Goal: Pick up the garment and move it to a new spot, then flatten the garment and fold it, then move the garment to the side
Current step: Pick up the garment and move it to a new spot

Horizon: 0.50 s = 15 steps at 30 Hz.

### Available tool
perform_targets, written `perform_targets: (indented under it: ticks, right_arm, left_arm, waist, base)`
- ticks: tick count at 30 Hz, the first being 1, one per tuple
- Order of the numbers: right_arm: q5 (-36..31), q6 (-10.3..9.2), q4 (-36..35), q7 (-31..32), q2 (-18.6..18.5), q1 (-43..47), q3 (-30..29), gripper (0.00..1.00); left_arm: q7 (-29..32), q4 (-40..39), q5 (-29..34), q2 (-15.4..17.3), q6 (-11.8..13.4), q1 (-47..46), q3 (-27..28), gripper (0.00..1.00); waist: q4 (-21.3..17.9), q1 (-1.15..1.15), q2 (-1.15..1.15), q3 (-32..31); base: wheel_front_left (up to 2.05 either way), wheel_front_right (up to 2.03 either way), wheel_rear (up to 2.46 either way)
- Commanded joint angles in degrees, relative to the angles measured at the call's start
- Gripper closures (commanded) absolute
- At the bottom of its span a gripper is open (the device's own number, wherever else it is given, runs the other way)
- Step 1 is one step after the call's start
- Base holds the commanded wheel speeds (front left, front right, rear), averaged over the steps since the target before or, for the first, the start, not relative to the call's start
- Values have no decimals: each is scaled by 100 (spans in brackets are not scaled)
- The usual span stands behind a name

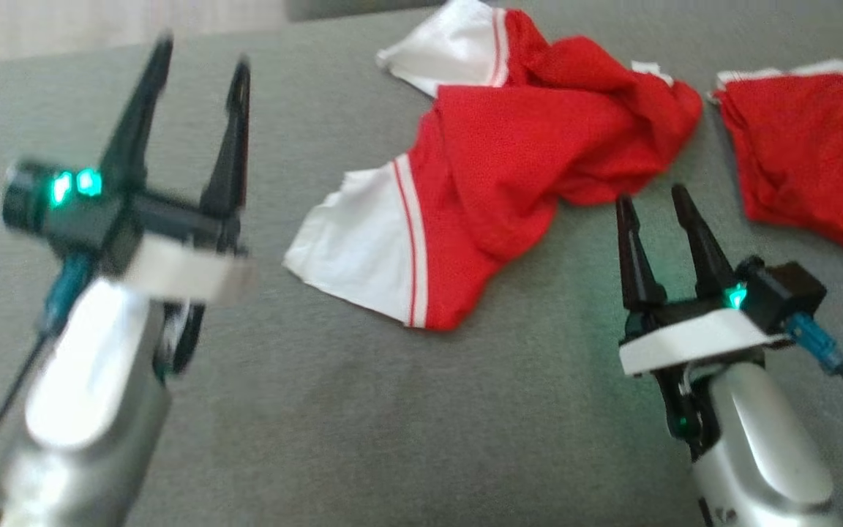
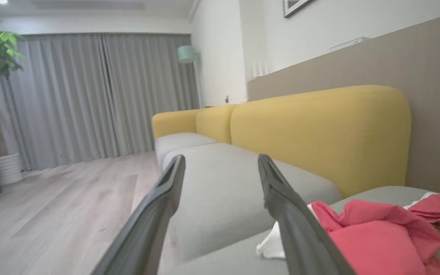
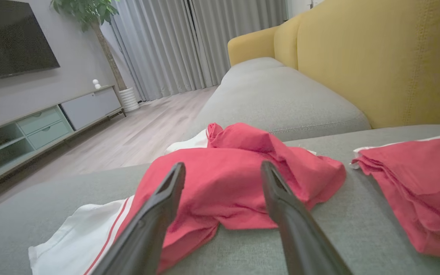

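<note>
A crumpled red garment with white sleeves and red stripes lies on the grey sofa seat in the middle of the head view. The right wrist view has this garment straight ahead, and in the left wrist view the garment is at the lower right. My right gripper is open, its fingertips just short of the garment's near edge, holding nothing. My left gripper is open and raised at the left, well away from the cloth.
A second red garment, folded with white trim, lies at the right edge of the seat. Yellow back cushions run behind the seat. Wooden floor, grey curtains, a plant and a TV cabinet lie beyond the sofa.
</note>
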Motion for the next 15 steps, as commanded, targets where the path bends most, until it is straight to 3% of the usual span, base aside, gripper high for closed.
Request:
perform_targets:
  ticks: [1,9,15]
  right_arm:
    - [-94,-4,-109,-38,28,69,62,0]
    - [-152,-4,94,-38,28,411,41,0]
    - [-99,-4,126,-38,28,498,100,0]
  left_arm:
    - [-23,-304,-61,143,69,196,362,0]
    - [-23,-625,-200,-410,138,1804,828,0]
    - [-23,-578,-116,-743,29,2295,1001,0]
  waist:
    - [352,1,0,-344]
    - [599,1,0,-686]
    - [589,1,0,-753]
  base:
    - [0,0,0]
    - [0,0,0]
    - [0,0,0]
